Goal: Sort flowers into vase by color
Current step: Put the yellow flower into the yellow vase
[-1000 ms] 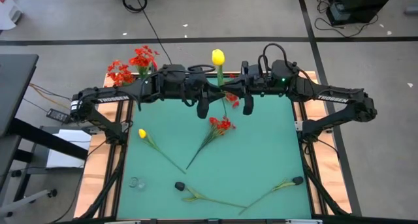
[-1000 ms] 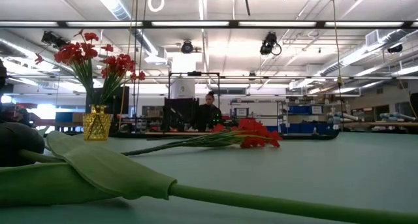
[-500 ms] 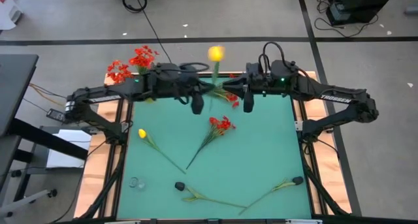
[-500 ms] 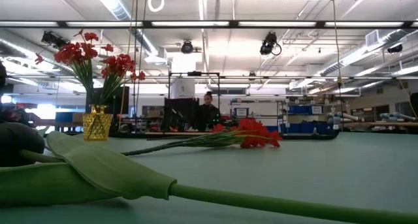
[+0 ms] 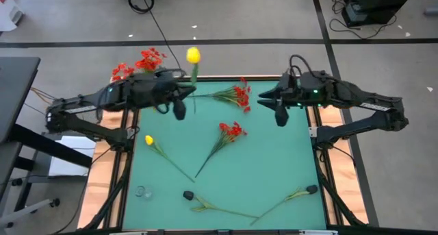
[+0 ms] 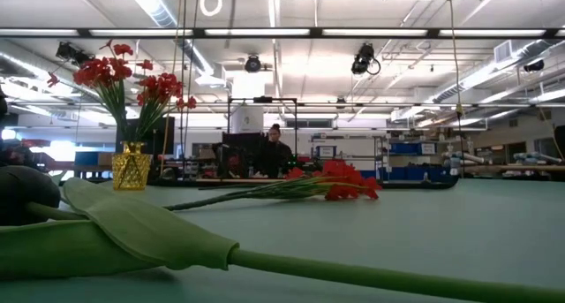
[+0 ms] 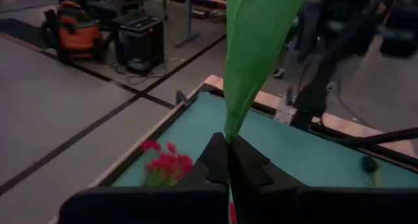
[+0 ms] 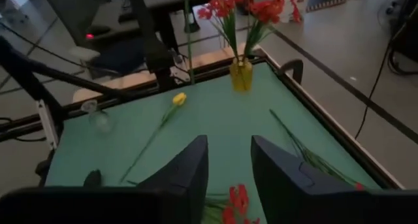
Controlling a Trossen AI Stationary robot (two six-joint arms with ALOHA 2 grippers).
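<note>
The left gripper holds a yellow tulip upright — jaws clamped on its stem. The right gripper hangs over the counter — jaws apart.

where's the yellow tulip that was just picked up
In the high view the yellow tulip is held by the left gripper over the table's far left edge, right of the vase's red flowers.

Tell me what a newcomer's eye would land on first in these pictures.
Most striking is the yellow tulip held up by the left hand, shut on its stem near the table's far left. Behind it, at the far left corner, the yellow vase already holds red flowers. More red sprays lie mid-table, and the right hand hangs empty, fingers apart.
</note>
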